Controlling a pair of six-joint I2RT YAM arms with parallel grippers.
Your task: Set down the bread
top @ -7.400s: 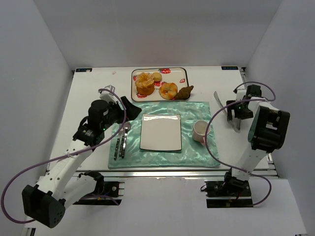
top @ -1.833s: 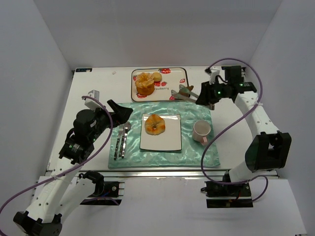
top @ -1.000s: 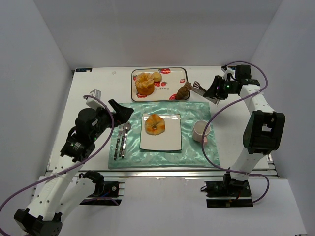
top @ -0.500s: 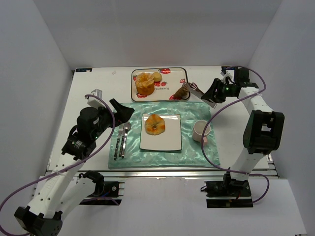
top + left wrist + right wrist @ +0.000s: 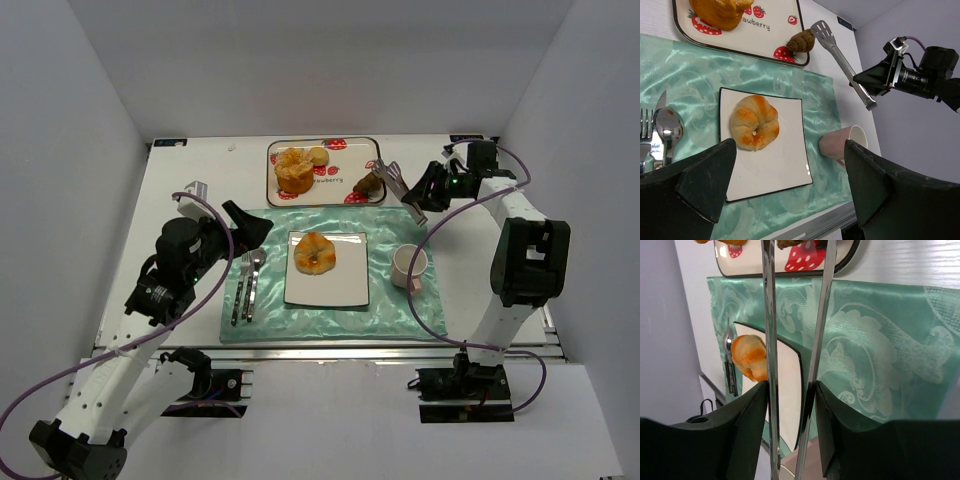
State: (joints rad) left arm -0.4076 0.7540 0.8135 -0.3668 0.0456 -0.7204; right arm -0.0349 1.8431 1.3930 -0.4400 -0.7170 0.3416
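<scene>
Shifted from tray (image 5: pixel 350 150) to plate (image 5: pixel 345 290), the bun (image 5: pixel 314 252) lies there; arm stretched leftward, the right fingers (image 5: pixel 747 440) clamp tongs (image 5: pixel 400 183) beside the brown bread (image 5: pixel 371 185) at the tray corner, tips cut off close-up; left fingers (image 5: pixel 700 180) wide.

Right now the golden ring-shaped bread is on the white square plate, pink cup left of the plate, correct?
No: the pink cup stands right of the white square plate, per the top external view. The golden ring-shaped bread is on it.
</scene>
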